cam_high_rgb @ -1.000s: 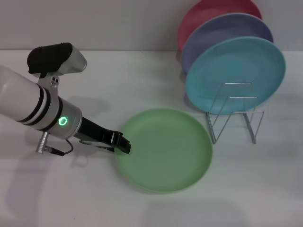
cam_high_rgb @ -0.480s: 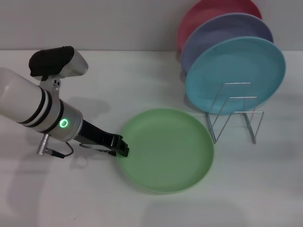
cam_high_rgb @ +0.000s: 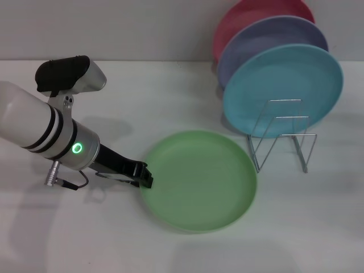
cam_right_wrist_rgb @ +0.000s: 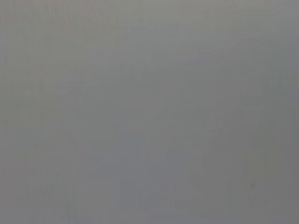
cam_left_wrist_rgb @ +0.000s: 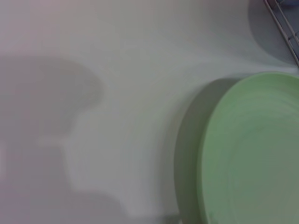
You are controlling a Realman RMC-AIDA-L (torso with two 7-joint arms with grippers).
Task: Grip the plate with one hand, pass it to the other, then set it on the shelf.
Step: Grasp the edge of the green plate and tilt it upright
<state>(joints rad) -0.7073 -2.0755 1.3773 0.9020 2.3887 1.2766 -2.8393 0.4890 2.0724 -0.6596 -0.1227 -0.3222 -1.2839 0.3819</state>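
Three plates stand on edge at the far right of the white counter point(cam_high_rgb: 170, 91), overlapping one behind another. The turquoise-blue plate point(cam_high_rgb: 282, 90) is frontmost, the lavender plate point(cam_high_rgb: 267, 37) leans behind it, and the pink-red plate point(cam_high_rgb: 250, 12) is rearmost, close to the grey wall point(cam_high_rgb: 114, 28) that backs the counter.

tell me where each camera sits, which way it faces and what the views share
Head view: above the white table, looking forward and down at the green plate and wire shelf; the left arm shows, its left end effector at the plate's rim.
Left wrist view: looks down on that plate's edge; no body visible.
Right wrist view: blank grey, nothing recognisable.
Shared: head and left wrist both show the plate and shelf.
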